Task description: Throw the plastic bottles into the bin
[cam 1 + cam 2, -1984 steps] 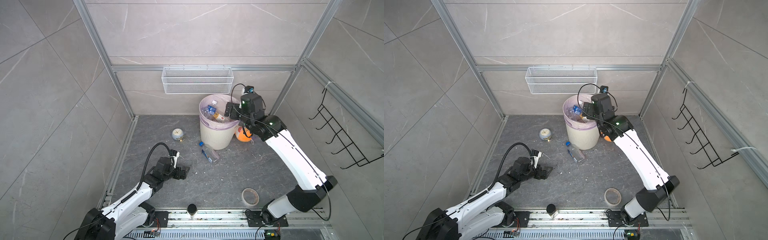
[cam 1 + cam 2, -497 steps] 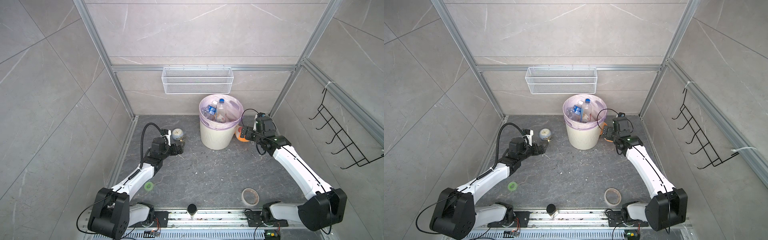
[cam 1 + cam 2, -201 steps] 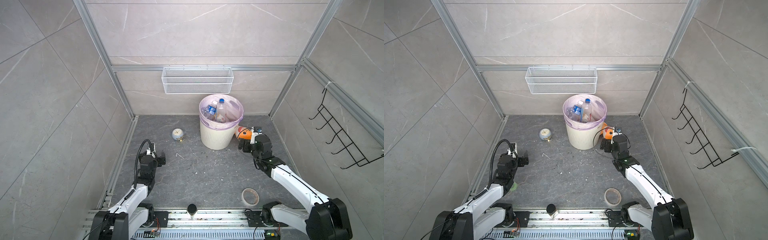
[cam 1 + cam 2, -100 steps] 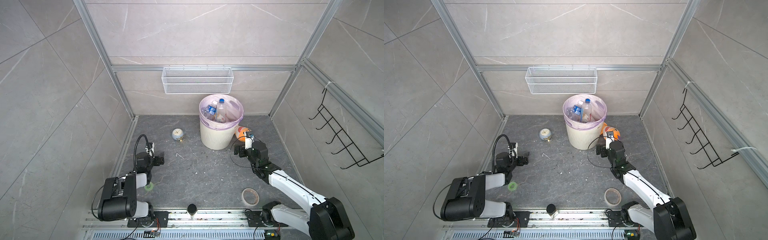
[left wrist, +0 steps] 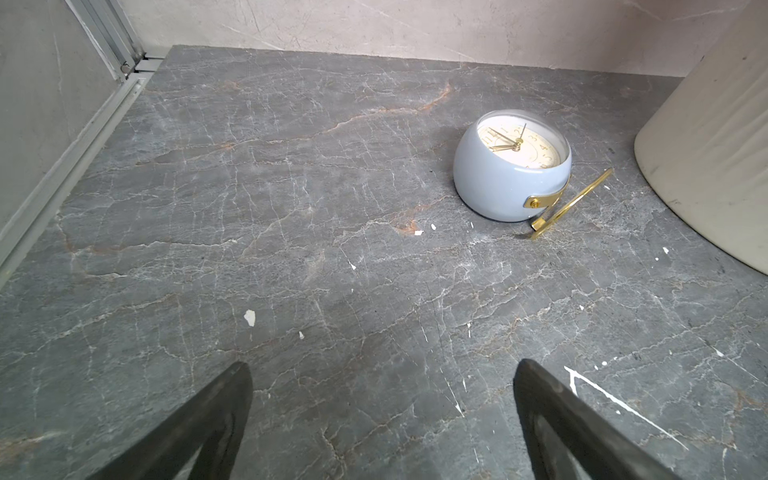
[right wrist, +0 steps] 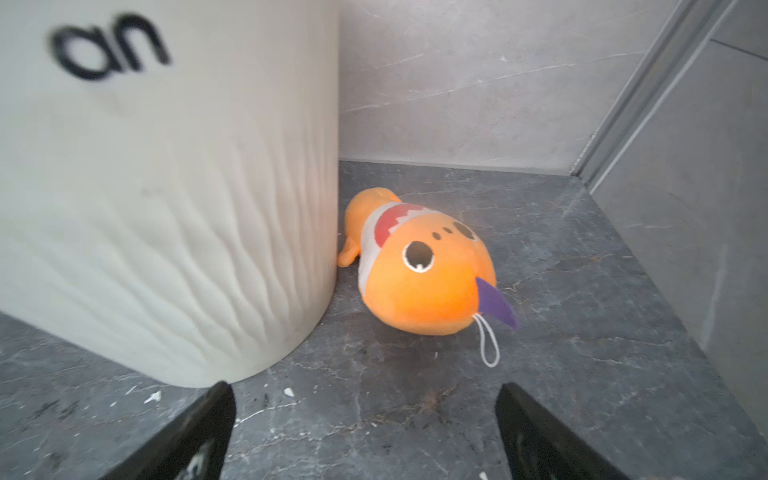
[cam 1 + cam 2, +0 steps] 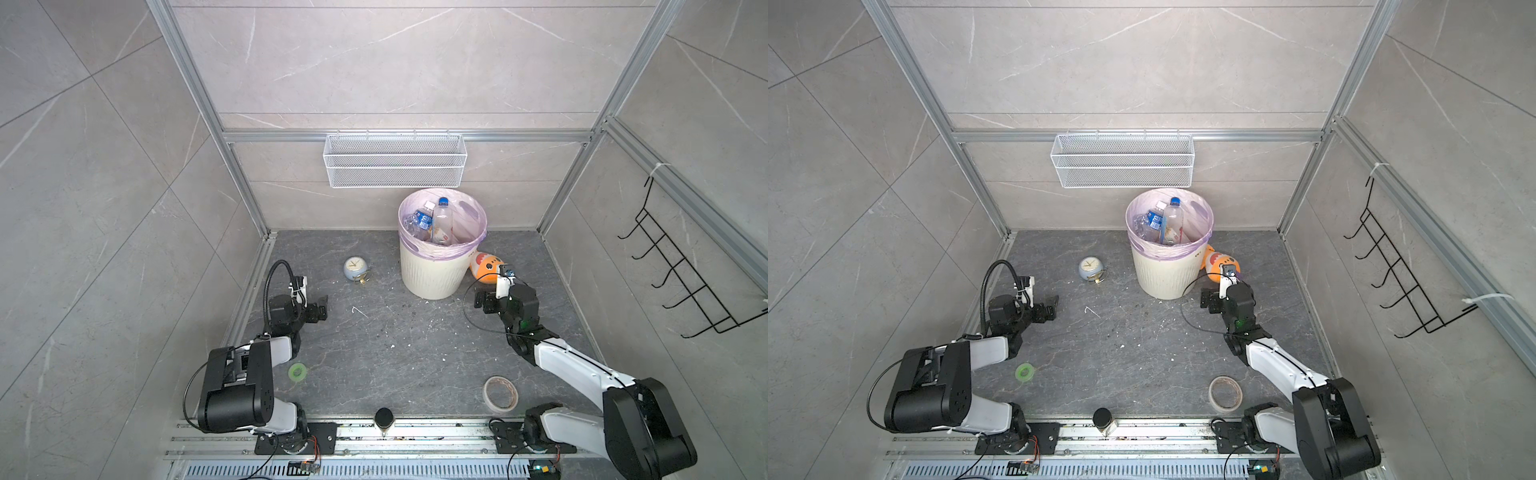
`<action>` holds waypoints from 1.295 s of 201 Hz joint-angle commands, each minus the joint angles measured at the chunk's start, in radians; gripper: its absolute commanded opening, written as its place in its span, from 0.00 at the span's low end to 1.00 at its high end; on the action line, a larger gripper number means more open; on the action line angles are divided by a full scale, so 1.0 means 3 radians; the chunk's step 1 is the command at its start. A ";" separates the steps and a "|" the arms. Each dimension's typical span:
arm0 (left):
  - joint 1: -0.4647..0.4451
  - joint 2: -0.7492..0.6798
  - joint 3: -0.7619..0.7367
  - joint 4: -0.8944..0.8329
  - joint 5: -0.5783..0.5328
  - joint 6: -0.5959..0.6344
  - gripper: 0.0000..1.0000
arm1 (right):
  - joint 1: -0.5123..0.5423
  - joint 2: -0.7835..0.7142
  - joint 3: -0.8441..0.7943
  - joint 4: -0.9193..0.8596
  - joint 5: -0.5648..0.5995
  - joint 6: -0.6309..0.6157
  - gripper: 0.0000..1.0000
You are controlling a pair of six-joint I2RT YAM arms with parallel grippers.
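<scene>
The bin (image 7: 432, 276) (image 7: 1165, 276) is a cream ribbed wastebasket with a lilac bag, standing at the back of the floor. Inside it are clear plastic bottles: one upright with a blue cap (image 7: 441, 222) (image 7: 1172, 226) and one with a blue label (image 7: 420, 219) (image 7: 1152, 220). My left gripper (image 7: 319, 309) (image 7: 1051, 308) (image 5: 380, 368) hovers low at the left, open and empty, well short of the bin (image 5: 715, 145). My right gripper (image 7: 481, 301) (image 7: 1207, 302) (image 6: 363, 386) sits just right of the bin's base (image 6: 166, 208), open and empty.
A grey alarm clock (image 7: 354, 268) (image 5: 498, 174) lies left of the bin. An orange plush toy (image 7: 484, 266) (image 6: 424, 282) lies against its right side. A green tape roll (image 7: 297, 371), a beige tape roll (image 7: 486, 392) and a black cylinder (image 7: 383, 417) sit near the front. A wire basket (image 7: 395, 162) hangs above.
Both arms have folded back toward the front rail. The right gripper is still near the toy. The bottle that lay on the floor by the bin earlier is gone from there.
</scene>
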 commanded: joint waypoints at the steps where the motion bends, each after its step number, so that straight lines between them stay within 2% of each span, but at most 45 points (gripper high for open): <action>1: 0.0023 0.0005 0.0061 0.0038 0.0047 -0.0019 1.00 | -0.0063 0.0081 -0.0064 0.0150 0.0056 -0.0093 1.00; 92: 0.0016 0.0005 0.0067 0.0033 0.0032 -0.0009 1.00 | -0.0164 0.0310 -0.0182 0.0434 -0.0034 -0.0182 1.00; 166: 0.0015 0.0005 0.0067 0.0028 0.0032 -0.0010 1.00 | -0.0195 0.0883 -0.0585 0.1625 -0.0119 -0.0197 1.00; 183: 0.0016 0.0005 0.0068 0.0030 0.0028 -0.0003 1.00 | -0.0282 0.0889 -0.0471 0.1353 -0.0301 -0.0153 1.00; 193: 0.0015 0.0008 0.0072 0.0023 0.0031 -0.0005 1.00 | -0.0331 0.0939 -0.0465 0.1431 -0.0380 -0.0131 1.00; 260: 0.0015 0.0012 0.0082 0.0007 0.0031 -0.0002 1.00 | -0.0358 0.0923 -0.0451 0.1366 -0.0408 -0.0131 1.00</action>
